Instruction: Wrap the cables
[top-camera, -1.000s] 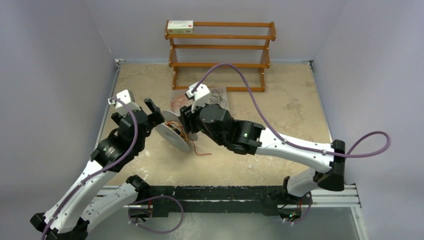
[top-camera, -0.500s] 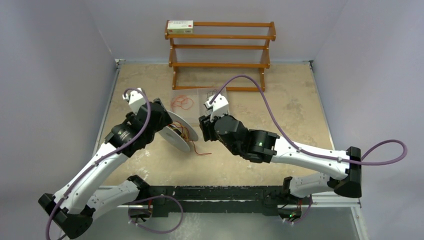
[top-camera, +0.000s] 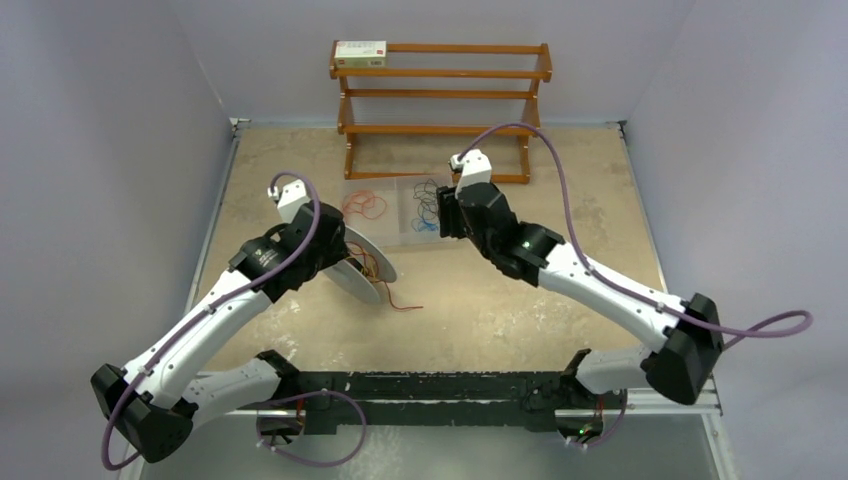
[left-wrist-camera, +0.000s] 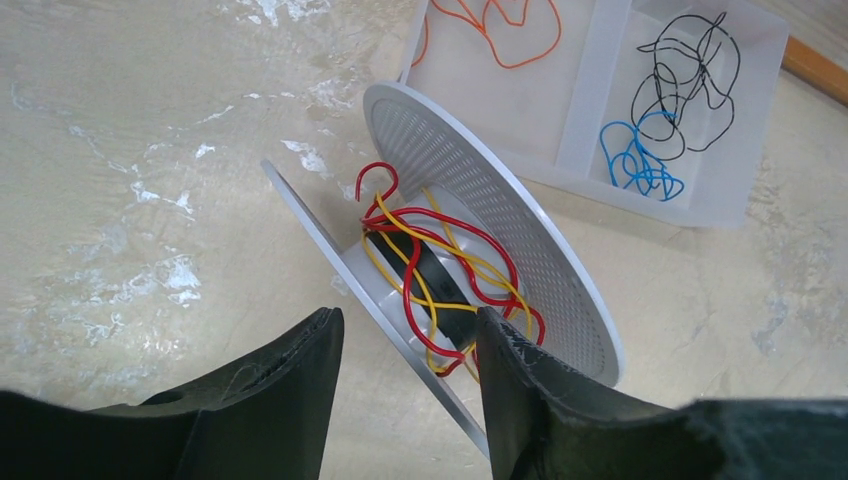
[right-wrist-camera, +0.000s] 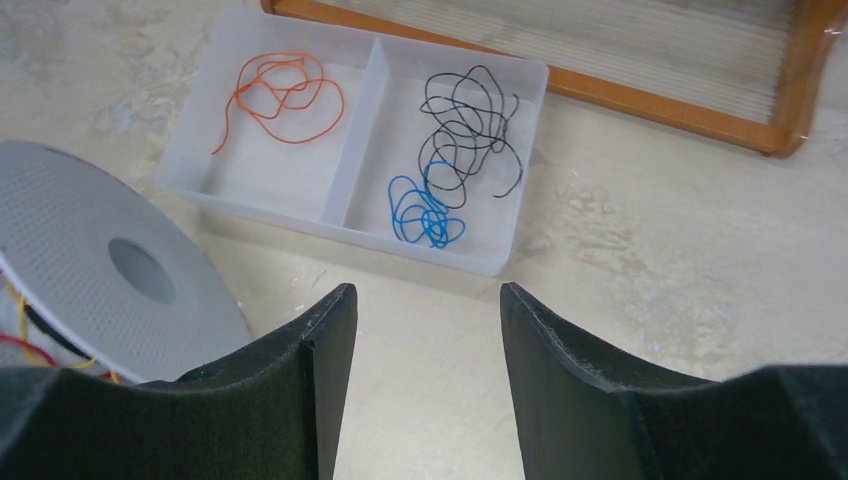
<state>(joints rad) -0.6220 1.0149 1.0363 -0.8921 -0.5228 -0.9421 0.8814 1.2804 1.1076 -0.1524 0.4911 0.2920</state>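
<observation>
The grey-white spool (top-camera: 362, 270) lies tilted on the table, with red and yellow cables (left-wrist-camera: 430, 255) wound loosely on its core. A red end (top-camera: 402, 301) trails onto the table. My left gripper (left-wrist-camera: 408, 320) is open just above the spool (left-wrist-camera: 490, 240), its jaws astride the near flange. A clear tray (top-camera: 400, 238) holds an orange cable (right-wrist-camera: 282, 88), a black cable (right-wrist-camera: 468, 118) and a blue cable (right-wrist-camera: 425, 212). My right gripper (right-wrist-camera: 425, 292) is open and empty, above bare table just in front of the tray (right-wrist-camera: 357, 130).
A wooden rack (top-camera: 440, 90) stands against the back wall behind the tray, with a small box (top-camera: 360, 53) on its top shelf. Purple robot cords loop over both arms. Walls close the table at left, right and back.
My right arm has drawn away from the spool, back and to the right, to the tray. My left arm has swung in over the spool.
</observation>
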